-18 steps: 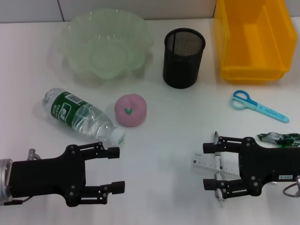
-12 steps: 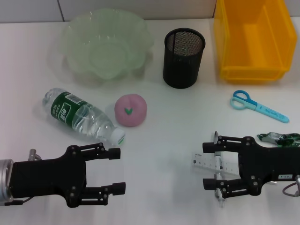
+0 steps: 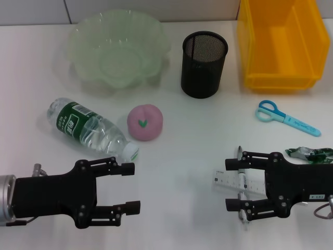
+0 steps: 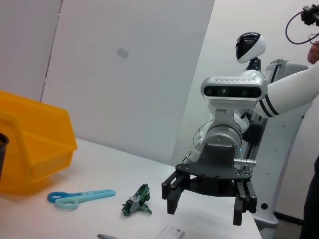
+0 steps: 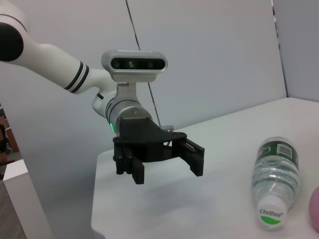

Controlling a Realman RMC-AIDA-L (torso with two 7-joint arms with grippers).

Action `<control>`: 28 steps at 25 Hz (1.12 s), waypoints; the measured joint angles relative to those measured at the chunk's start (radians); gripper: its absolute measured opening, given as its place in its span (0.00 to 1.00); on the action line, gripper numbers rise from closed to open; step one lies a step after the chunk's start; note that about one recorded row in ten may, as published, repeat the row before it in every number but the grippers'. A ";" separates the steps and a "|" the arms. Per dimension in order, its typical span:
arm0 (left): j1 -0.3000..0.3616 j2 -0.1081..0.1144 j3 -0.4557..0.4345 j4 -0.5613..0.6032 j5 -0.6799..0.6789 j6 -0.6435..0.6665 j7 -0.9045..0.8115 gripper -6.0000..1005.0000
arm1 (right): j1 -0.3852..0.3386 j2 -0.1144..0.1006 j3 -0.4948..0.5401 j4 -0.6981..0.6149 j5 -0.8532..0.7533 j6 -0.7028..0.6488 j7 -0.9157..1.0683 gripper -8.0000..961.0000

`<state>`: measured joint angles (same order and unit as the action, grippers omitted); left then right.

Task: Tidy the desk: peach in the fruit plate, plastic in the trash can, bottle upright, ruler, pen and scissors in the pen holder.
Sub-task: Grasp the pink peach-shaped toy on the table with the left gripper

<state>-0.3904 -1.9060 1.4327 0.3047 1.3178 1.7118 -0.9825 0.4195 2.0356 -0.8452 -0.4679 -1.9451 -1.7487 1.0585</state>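
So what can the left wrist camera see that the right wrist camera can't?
Only the left wrist view shows the yellow bin, the blue scissors, the crumpled plastic and the right gripper, open. Only the right wrist view shows the lying bottle, a sliver of the pink peach and the left gripper, open. Both show the white table.

A clear bottle [image 3: 91, 128] with a green label lies on its side just beyond the left hand [image 3: 126, 188], cap toward it. A pink peach [image 3: 145, 122] sits beside the cap. Under the right hand [image 3: 234, 184] lie a clear ruler [image 3: 237, 182] and pen [image 3: 241, 179]; blue scissors [image 3: 287, 118] and crumpled green plastic [image 3: 311, 154] lie beyond it.
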 joint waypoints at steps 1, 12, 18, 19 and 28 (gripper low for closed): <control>0.000 0.000 0.000 0.000 0.000 0.000 0.000 0.77 | -0.001 0.000 0.000 0.000 0.000 0.000 0.000 0.87; -0.017 -0.038 -0.084 0.028 -0.001 -0.006 0.003 0.77 | -0.005 0.001 0.000 0.000 0.000 0.009 0.000 0.87; -0.070 -0.063 -0.109 0.045 0.000 -0.082 -0.023 0.77 | -0.001 0.003 0.000 0.001 -0.010 0.012 0.000 0.87; -0.086 -0.066 -0.109 0.045 0.000 -0.105 -0.036 0.77 | -0.001 0.003 0.000 0.002 -0.011 0.012 0.000 0.87; -0.168 -0.109 -0.105 0.092 0.001 -0.350 -0.077 0.76 | -0.003 0.003 0.000 0.002 -0.013 0.019 0.000 0.87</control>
<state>-0.5585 -2.0153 1.3275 0.3962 1.3189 1.3617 -1.0594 0.4166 2.0387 -0.8451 -0.4663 -1.9578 -1.7293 1.0585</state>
